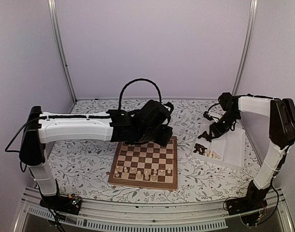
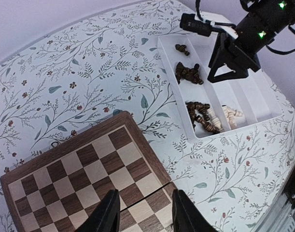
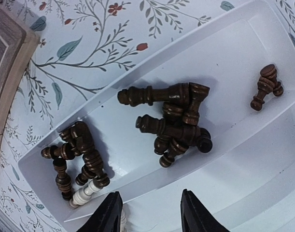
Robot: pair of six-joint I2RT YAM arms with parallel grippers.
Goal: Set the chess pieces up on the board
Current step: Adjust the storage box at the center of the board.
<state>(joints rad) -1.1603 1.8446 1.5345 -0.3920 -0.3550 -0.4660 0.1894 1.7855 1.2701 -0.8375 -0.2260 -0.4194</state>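
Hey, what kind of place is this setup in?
Likely a robotics lab test cell: plain walls with metal frame posts, a left arm and right arm bolted at a floral-clothed table holding a chessboard.

I count one square wooden chessboard with tan and brown checks at centre frame and one white rectangular plastic tray at right. Roughly nine small cream wooden chessmen stand on the board's lower rows; they are too small for an exact count. Dark brown wooden chessmen lie in three clusters in the tray.

White-shelled left arm, black joints, looped black cable, white right arm, green lights on its black wrist
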